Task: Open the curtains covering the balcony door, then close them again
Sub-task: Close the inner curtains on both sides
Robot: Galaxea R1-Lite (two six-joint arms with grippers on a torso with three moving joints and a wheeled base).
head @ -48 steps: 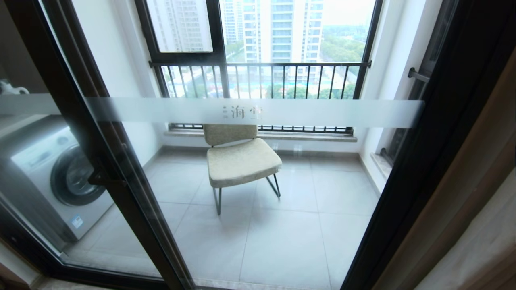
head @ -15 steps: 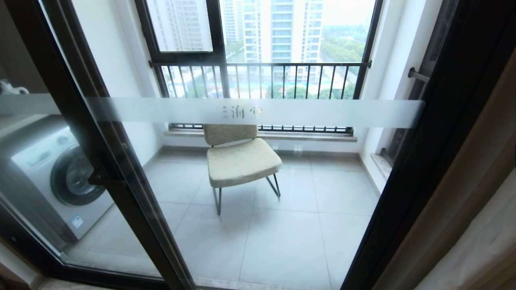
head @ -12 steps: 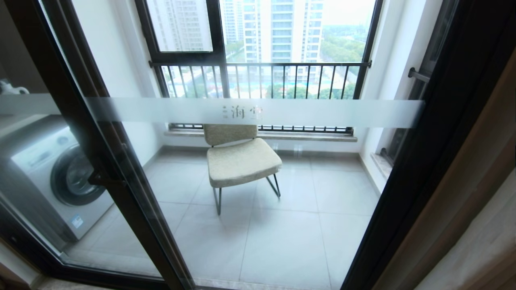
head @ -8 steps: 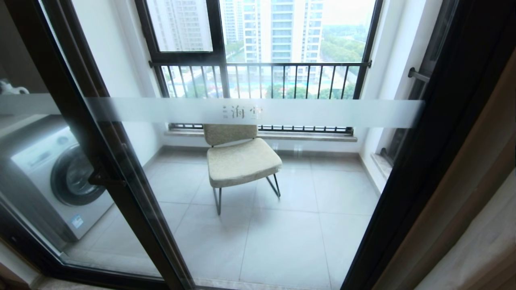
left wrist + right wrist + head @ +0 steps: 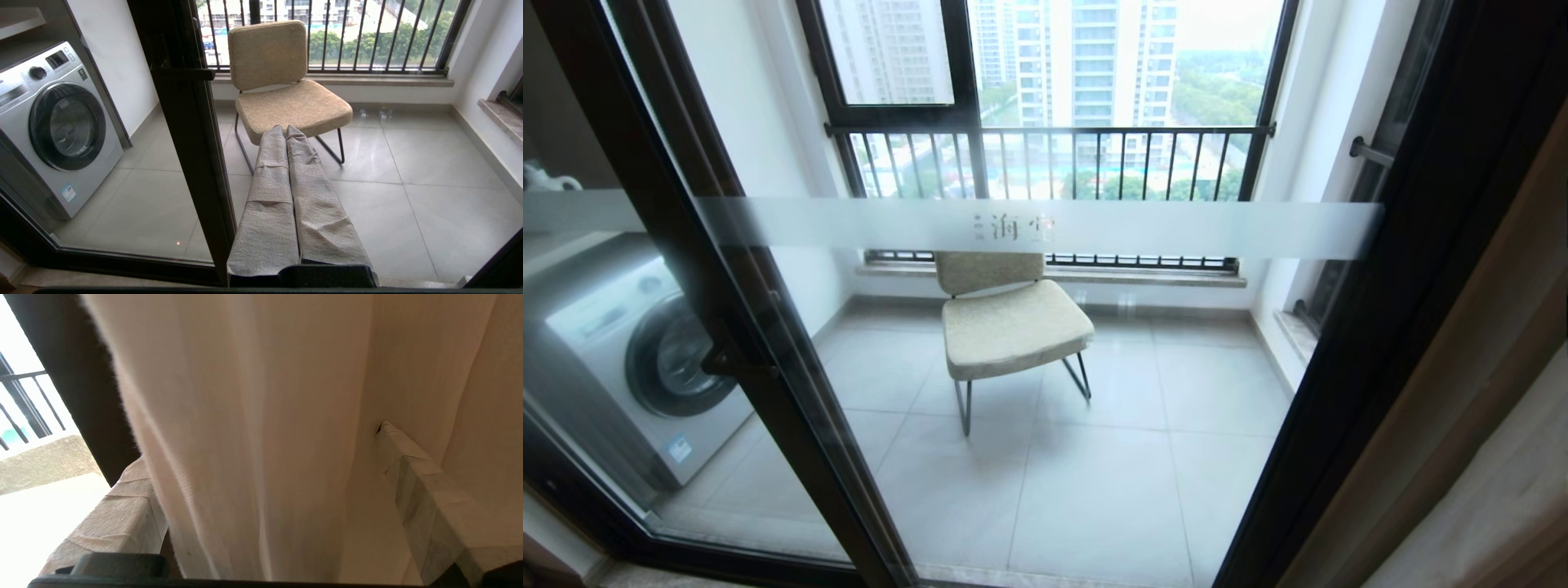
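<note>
A: balcony door (image 5: 1045,408) is uncovered, curtains (image 5: 1494,457) bunched at its right edge. Chair (image 5: 1013,327), washing machine (image 5: 629,359) behind the glass.

B: yep. Right gripper (image 5: 265,498) spread wide with a curtain fold between its 2 fingers (image 5: 425,498); left gripper (image 5: 286,134) pressed together, empty.

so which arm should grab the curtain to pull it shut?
Right. Its tool is open with the curtain hanging between the fingers, so it likely only needs to close. The left tool is shut, pointing at the chair through the door.
</note>
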